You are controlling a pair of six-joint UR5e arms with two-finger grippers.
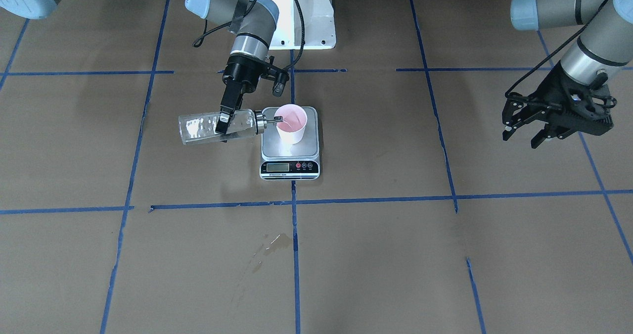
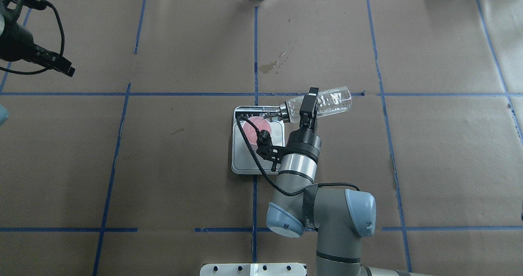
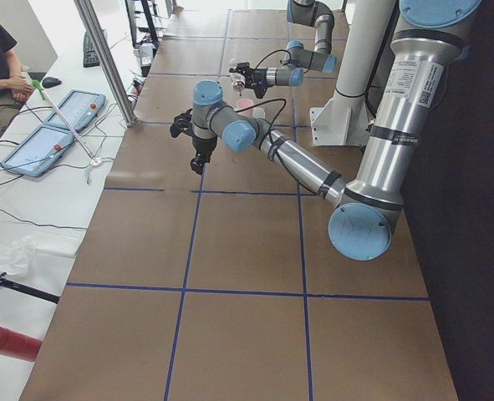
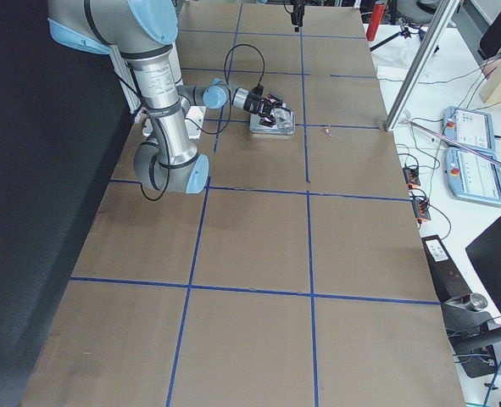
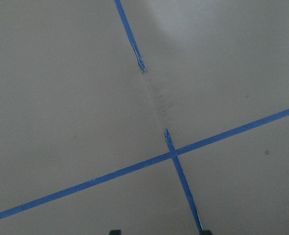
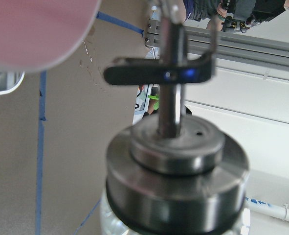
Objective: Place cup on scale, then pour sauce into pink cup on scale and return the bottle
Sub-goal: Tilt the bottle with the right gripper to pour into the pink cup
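The scale [image 1: 290, 146] lies at the table's middle. The cup [image 1: 292, 123], white outside and pink inside, stands upright on its steel platform [image 2: 245, 157]. My right gripper [image 1: 225, 121] is shut on the bottle [image 1: 207, 127] and holds it tipped almost level, its metal spout [image 1: 273, 119] over the cup's rim. Clear sauce [image 1: 195, 130] shows inside the glass. In the right wrist view the pourer cap [image 6: 176, 166] fills the frame, with the cup's pink rim [image 6: 36, 29] at top left. My left gripper [image 1: 520, 138] is open and empty, far off to the side.
Brown paper with blue tape lines [image 1: 295, 200] covers the table. A wet stain [image 1: 277, 242] marks the paper on the operators' side of the scale. The robot's white base [image 1: 301, 22] stands behind the scale. The left wrist view shows only paper and tape [image 5: 173, 152].
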